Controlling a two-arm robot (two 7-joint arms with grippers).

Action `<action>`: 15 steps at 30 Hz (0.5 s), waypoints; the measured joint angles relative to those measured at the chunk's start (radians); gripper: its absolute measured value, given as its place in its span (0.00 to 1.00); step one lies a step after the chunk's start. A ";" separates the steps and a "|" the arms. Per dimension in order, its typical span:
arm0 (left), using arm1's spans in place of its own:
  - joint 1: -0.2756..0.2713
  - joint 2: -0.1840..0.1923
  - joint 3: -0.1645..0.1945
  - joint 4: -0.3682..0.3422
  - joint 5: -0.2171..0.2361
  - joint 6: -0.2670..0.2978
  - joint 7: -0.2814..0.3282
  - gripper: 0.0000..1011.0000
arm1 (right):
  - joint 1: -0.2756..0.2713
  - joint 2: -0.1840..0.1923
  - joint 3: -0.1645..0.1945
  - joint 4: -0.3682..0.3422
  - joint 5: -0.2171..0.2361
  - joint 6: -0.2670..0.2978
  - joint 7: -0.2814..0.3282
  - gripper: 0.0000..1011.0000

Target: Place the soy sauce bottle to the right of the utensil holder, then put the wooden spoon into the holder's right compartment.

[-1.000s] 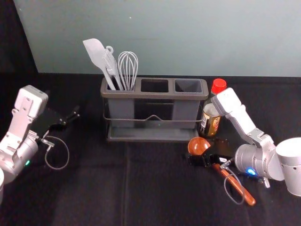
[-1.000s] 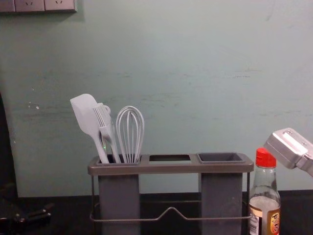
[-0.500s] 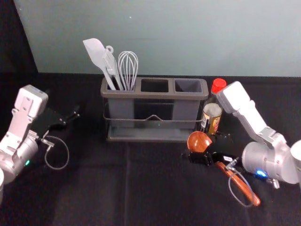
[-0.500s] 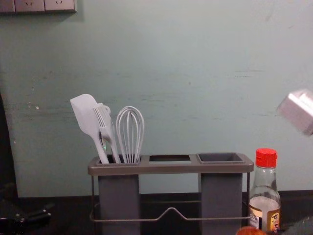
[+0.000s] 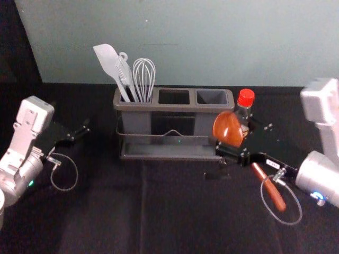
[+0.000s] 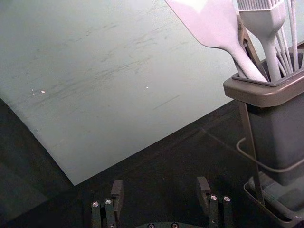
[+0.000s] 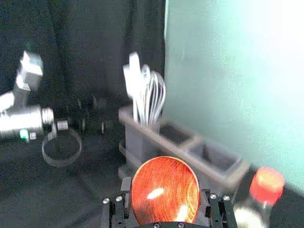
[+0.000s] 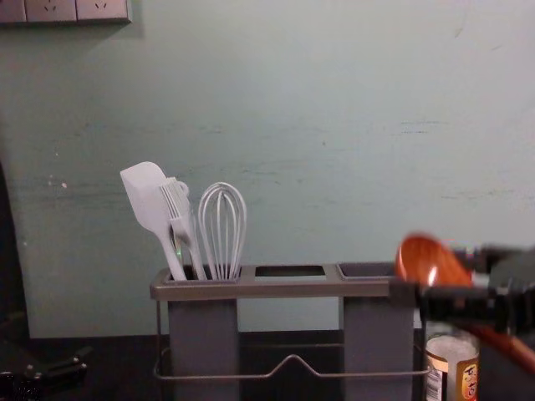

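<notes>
Silvery-white arms point(image 5: 19, 136), black left gripper point(image 5: 74, 119) and right gripper point(image 5: 235, 135), loopy grey cables point(image 5: 64, 190), little green light point(image 5: 30, 183), blue light point(image 5: 317, 196) too lol.

strong white glare on the wall point(image 7: 213, 90)

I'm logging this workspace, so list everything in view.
Wooden spoon: one, reddish-brown, gripped above the table
Soy sauce bottle: one, red-capped, right of the holder
Utensil holder: one, grey, center
Spatula: one, pale, left compartment
Brush: one, pale, left compartment
Whisk: one, pale, left compartment
Ring-ended utensil: one, colour unclear, behind the brush
Socket plates: three, greyish, on the wall
Wall: one, grey-green, behind
Table: one, black, beneath
Left tool: one, black, open, left of the holder
Right tool: one, black, on the spoon
</notes>
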 joint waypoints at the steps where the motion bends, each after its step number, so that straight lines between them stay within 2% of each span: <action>1: 0.000 0.000 0.000 0.000 0.000 0.000 0.000 0.99 | -0.007 -0.004 0.004 0.002 0.002 -0.037 0.000 0.83; 3: 0.000 0.000 0.000 0.000 0.000 0.000 0.000 0.99 | -0.016 -0.009 0.008 0.009 0.007 -0.104 0.001 0.83; 4: 0.000 0.000 0.000 0.000 0.000 0.000 0.000 0.99 | -0.025 -0.016 0.012 0.017 0.009 -0.173 0.005 0.83; 5: 0.000 0.000 0.000 0.000 0.000 0.000 0.000 0.99 | -0.029 -0.020 0.014 0.021 0.011 -0.208 0.007 0.83; 6: 0.000 0.000 0.000 0.000 0.000 0.000 0.000 0.99 | -0.036 -0.030 0.017 0.032 0.017 -0.276 0.011 0.83; 7: 0.000 0.000 0.000 0.000 0.000 0.000 0.000 0.99 | -0.036 -0.030 0.017 0.032 0.017 -0.276 0.011 0.83; 9: 0.000 0.000 0.000 0.000 0.000 0.000 0.000 0.99 | -0.047 -0.053 0.023 0.056 0.034 -0.405 0.017 0.83; 11: 0.000 0.000 0.000 0.000 0.000 0.000 0.000 0.99 | -0.051 -0.065 0.025 0.066 0.048 -0.457 0.022 0.83; 12: 0.000 0.000 0.000 0.000 0.000 0.000 0.000 0.99 | -0.055 -0.076 0.028 0.078 0.062 -0.512 0.025 0.83; 15: 0.000 0.000 0.000 0.000 0.000 0.000 0.000 0.99 | -0.057 -0.092 0.029 0.093 0.078 -0.578 0.032 0.83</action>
